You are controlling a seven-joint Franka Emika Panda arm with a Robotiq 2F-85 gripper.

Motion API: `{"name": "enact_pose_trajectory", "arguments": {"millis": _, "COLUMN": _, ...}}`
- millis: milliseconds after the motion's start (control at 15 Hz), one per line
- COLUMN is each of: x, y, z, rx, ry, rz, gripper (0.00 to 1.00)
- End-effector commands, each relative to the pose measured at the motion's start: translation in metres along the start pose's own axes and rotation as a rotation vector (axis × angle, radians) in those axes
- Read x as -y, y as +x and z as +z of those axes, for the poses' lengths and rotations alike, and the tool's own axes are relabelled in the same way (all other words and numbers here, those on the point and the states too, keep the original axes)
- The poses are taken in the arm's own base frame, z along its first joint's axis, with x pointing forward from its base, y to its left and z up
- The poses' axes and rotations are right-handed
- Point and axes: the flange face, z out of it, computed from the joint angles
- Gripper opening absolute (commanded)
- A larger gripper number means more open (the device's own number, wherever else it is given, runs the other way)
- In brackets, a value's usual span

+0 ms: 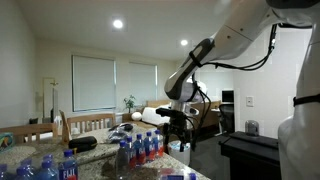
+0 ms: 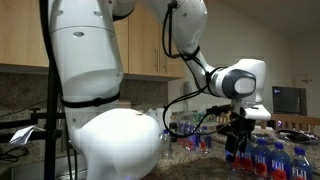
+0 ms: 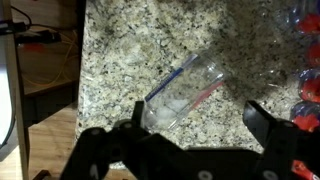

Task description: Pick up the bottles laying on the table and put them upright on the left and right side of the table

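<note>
While the wrist view looks down on the table [image 3: 120, 50], its speckled top fills the middle, and a clear bottle [image 3: 185, 90] lies on its side near the middle, set diagonally. It sits well below the fingers of the gripper [image 3: 195, 112], which are spread wide and not closed on it. Farther right, red-banded bottles [image 3: 305, 90] crowd the picture's edge. In both exterior views, upright bottles [image 1: 140, 148] [image 2: 262, 160] stand near the gripper.
</note>
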Motion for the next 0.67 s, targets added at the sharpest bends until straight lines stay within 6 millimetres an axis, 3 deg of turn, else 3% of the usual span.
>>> {"name": "enact_pose_trajectory", "arguments": {"millis": 0, "x": 0.006, "y": 0.005, "z": -0.004, "rx": -0.017, "ry": -0.008, "rz": 0.003, "gripper": 1.0}}
{"name": "enact_pose_trajectory", "arguments": {"millis": 333, "x": 0.013, "y": 0.07, "z": -0.015, "rx": -0.04, "ry": 0.023, "rz": 0.114, "gripper": 1.0}}
{"name": "enact_pose_trajectory", "arguments": {"millis": 467, "x": 0.006, "y": 0.098, "z": -0.008, "rx": -0.019, "ry": 0.03, "rz": 0.194, "gripper": 1.0}}
{"name": "enact_pose_trajectory", "arguments": {"millis": 600, "x": -0.003, "y": 0.112, "z": 0.012, "rx": -0.003, "ry": 0.033, "rz": 0.241, "gripper": 1.0}}
